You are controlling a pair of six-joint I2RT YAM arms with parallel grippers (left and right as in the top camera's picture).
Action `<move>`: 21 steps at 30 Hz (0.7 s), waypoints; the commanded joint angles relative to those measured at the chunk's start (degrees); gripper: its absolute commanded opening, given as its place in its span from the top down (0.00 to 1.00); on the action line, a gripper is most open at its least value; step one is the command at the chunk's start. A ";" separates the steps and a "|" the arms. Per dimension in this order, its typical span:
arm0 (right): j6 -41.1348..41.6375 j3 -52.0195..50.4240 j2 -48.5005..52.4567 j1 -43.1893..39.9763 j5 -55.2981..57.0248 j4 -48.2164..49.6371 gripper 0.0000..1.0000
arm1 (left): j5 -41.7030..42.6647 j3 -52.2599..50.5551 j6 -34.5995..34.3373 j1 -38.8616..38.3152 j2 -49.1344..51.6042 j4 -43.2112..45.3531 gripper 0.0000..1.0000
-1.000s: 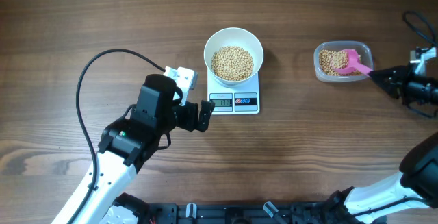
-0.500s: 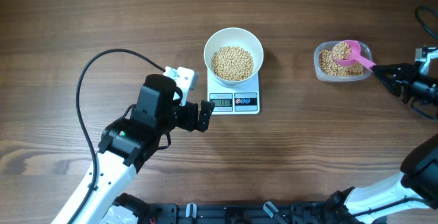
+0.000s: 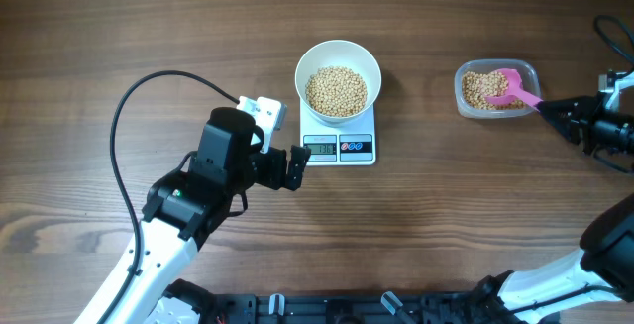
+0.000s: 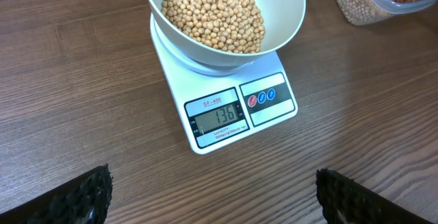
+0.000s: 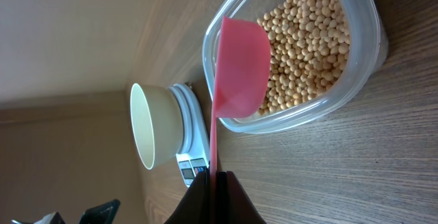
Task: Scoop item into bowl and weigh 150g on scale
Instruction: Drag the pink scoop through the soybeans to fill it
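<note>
Up top on the overhead view, your left gripper (image 3: pixel 300 167) sits spread wide and empty. The scale (image 3: pixel 340 148) is just ahead of its fingertips, and the bowl (image 3: pixel 304 66) sits on that scale. Way off on the other side, your right gripper (image 3: pixel 547 109) is clamped on the tail end of a pink scoop (image 3: pixel 509 86), whose cup lies in the clear tub (image 3: pixel 461 101) just beyond the fingertips. Between tub and bowl it's bare table (image 3: pixel 426 195), so there's plenty of room to swing across.

Left wrist cam: beans (image 4: pixel 212 11) are heaped in the bowl and the display (image 4: pixel 220 117) reads 136, so I'd say you're a small top-up short. Both fingers (image 4: pixel 82 196) hang wide apart on the near side of the scale, touching nothing.

Right wrist cam: jaws are pinched flat on the thin handle, and the scoop is upright over the beans left in the tub. Can't tell whether anything's in the cup.

Handling-wise, my guess is the beans are hard, light and rolly, so they'll bounce out if you tip quick. Holding the handle by its far end gives you a long, slightly whippy lever, so keep it level. The tub looks flimsy and may skate when you dig. Clear the tub wall, then the bowl's tall rim, and don't bump the bowl or the reading goes junk.
</note>
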 commanded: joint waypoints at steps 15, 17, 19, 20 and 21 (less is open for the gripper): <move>-5.95 -0.20 1.18 -0.02 0.13 -3.23 0.96 | 0.24 -0.22 0.74 -0.04 -0.72 0.13 0.00; -5.95 -0.20 1.18 -0.02 0.59 -3.69 0.96 | 0.24 -0.22 0.74 -0.04 -0.72 0.13 0.00; -5.95 -0.20 1.18 -0.02 1.77 -3.80 0.96 | 0.26 -0.22 0.74 -0.04 -0.72 0.13 0.00; -5.92 -0.20 1.18 -0.02 2.05 -3.78 0.96 | 0.24 -0.22 0.74 -0.04 -0.72 0.13 0.00; -5.86 -0.20 1.18 -0.02 2.01 -3.78 0.96 | 0.24 -0.22 0.74 -0.04 -0.72 0.13 0.00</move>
